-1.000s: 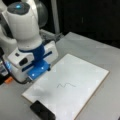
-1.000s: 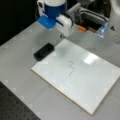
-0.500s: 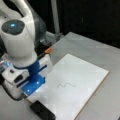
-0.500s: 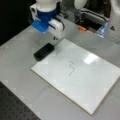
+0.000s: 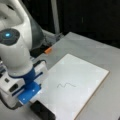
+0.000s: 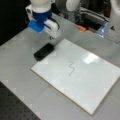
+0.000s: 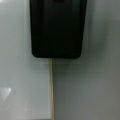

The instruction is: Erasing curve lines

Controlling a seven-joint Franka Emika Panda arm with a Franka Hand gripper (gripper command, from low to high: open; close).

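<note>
Black and blocky, the eraser (image 6: 44, 51) lay at a front view's left on the grey table (image 6: 17, 62), against the white board's (image 6: 82, 77) corner edge, with the gripper (image 6: 51, 38) hovering just above it and not touching; its jaws stood wide apart. Further right, near the board's middle, the curve lines (image 6: 71, 68) remained whole and unwiped. A descent slightly off-centre could, I judged, catch the board's edge or nudge the eraser aside.
</note>
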